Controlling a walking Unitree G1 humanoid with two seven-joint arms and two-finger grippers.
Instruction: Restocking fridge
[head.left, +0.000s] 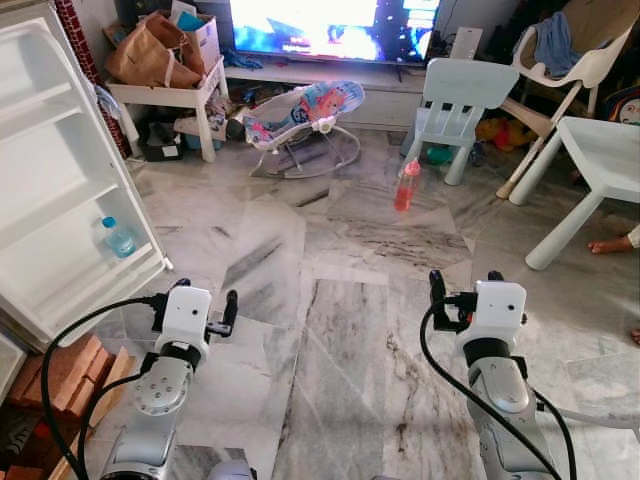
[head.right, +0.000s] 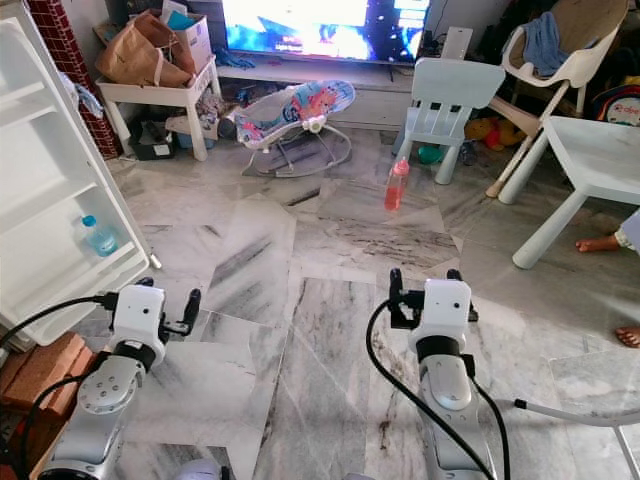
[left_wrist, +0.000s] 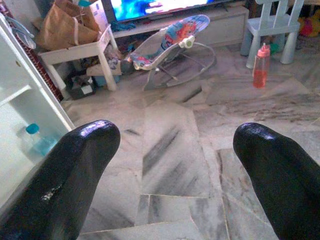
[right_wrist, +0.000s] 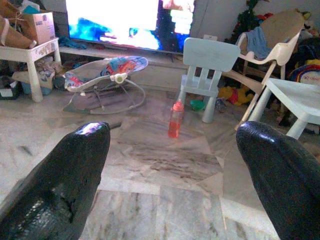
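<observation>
Marble floor (head.left: 330, 330) takes up most of the scene, grey-veined tiles. Open fridge door (head.left: 60, 170) stands at the robot's left w/ white shelves; a small blue-capped water bottle (head.left: 118, 238) sits upright in its lower door shelf. TV (head.left: 335, 25) is lit at the far wall, above a low white unit. White counter (head.left: 610, 160) far right, w/ a person's bare foot (head.left: 608, 243) on the floor just beside its leg. Pale blue kid's chair (head.left: 455, 105) stands ahead-right, a white chair w/ a blue cloth behind it. Baby bouncer (head.left: 300, 115) sits centre-back. Small white side counter (head.left: 170, 95) back-left carries a brown paper bag (head.left: 150, 55). Bricks (head.left: 70, 375) lie low left by the fridge.

Red bottle (head.left: 406, 186) stands upright on the floor in front of the blue chair, well apart from both claws and from the fridge.

Left claw (head.left: 190, 295) hangs over bare floor near the fridge door, fingers (left_wrist: 75, 170) wide apart, holding nothing, touching nothing. Right claw (head.left: 465, 285) is likewise above the floor, fingers (right_wrist: 70, 170) spread wide, empty; in the right wrist view the red bottle shows between them, far off.
</observation>
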